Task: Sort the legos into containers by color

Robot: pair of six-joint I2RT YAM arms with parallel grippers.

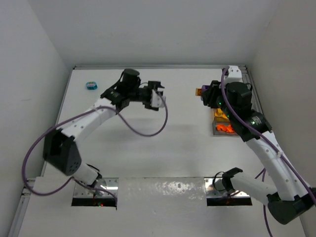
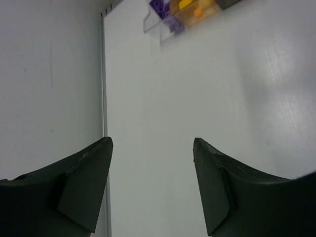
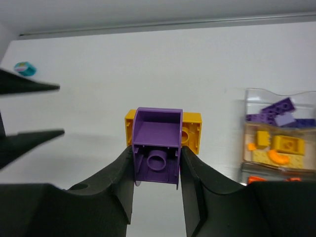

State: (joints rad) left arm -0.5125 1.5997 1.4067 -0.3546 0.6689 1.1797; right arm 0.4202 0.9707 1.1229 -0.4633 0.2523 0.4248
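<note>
My right gripper (image 3: pixel 156 150) is shut on a purple lego (image 3: pixel 157 129) that is stuck to a yellow-orange lego (image 3: pixel 191 131) behind it, and both are held above the table. In the top view this gripper (image 1: pixel 203 94) hovers just left of the containers (image 1: pixel 224 122). The clear containers (image 3: pixel 279 139) hold purple, yellow and orange legos. A teal lego (image 1: pixel 91 86) lies far left on the table, also seen as a teal lego (image 3: pixel 24 69) in the right wrist view. My left gripper (image 2: pixel 153 148) is open with nothing between its fingers, and from above it (image 1: pixel 160 97) sits mid-table, pointing right towards the containers (image 2: pixel 181 15).
White walls close in the table on the left, back and right, with a metal rail (image 2: pixel 103 74) along the back edge. The left gripper's fingers (image 3: pixel 29 87) reach into the right wrist view from the left. A purple cable (image 1: pixel 148 131) loops from the left arm.
</note>
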